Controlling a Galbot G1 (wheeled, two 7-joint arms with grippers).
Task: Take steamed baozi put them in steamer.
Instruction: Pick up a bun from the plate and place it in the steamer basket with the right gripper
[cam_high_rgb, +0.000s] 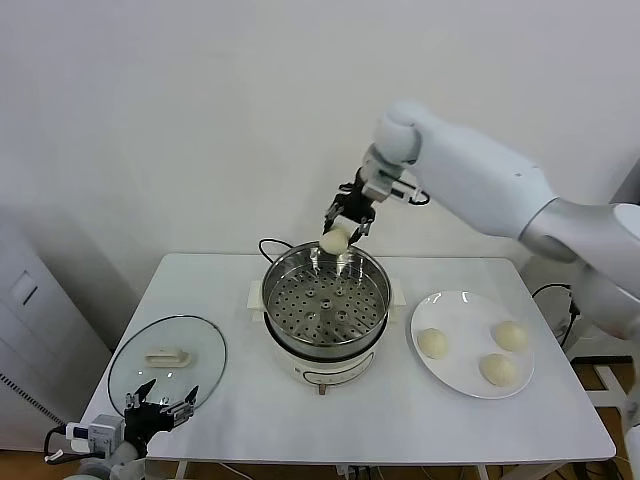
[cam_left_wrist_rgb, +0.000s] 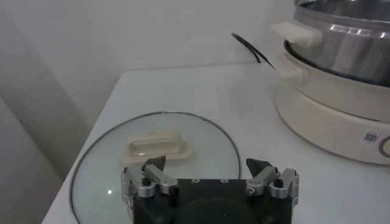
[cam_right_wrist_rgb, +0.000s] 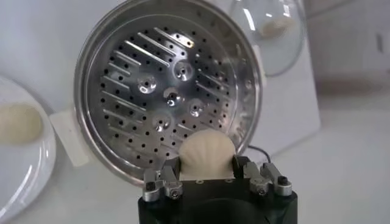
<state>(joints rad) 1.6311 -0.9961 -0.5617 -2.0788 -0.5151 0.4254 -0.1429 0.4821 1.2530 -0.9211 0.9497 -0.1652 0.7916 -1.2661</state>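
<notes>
My right hand (cam_high_rgb: 343, 226) hangs over the far rim of the steamer (cam_high_rgb: 325, 305), its fingers closed on one bun (cam_high_rgb: 333, 241), pleated, round and cream-white. From my right wrist I look straight down past that bun (cam_right_wrist_rgb: 206, 154) into the basket (cam_right_wrist_rgb: 164, 91): shiny steel, a flat floor pierced with rows of small holes and a few raised studs near the middle, no bun lying in it. The head view shows what the wrist barely catches: three more buns (cam_high_rgb: 433, 343) sitting apart on a flat white plate (cam_high_rgb: 455, 379) just to the right of the steamer on the white tabletop (cam_high_rgb: 400, 420). My left hand (cam_high_rgb: 158, 406) rests low at the near left corner, fingers spread wide and holding nothing. Its wrist view shows the round glass lid (cam_left_wrist_rgb: 103, 164) with a cream handle lying flat right ahead, and the cooker's white base (cam_left_wrist_rgb: 329, 115) beyond.
</notes>
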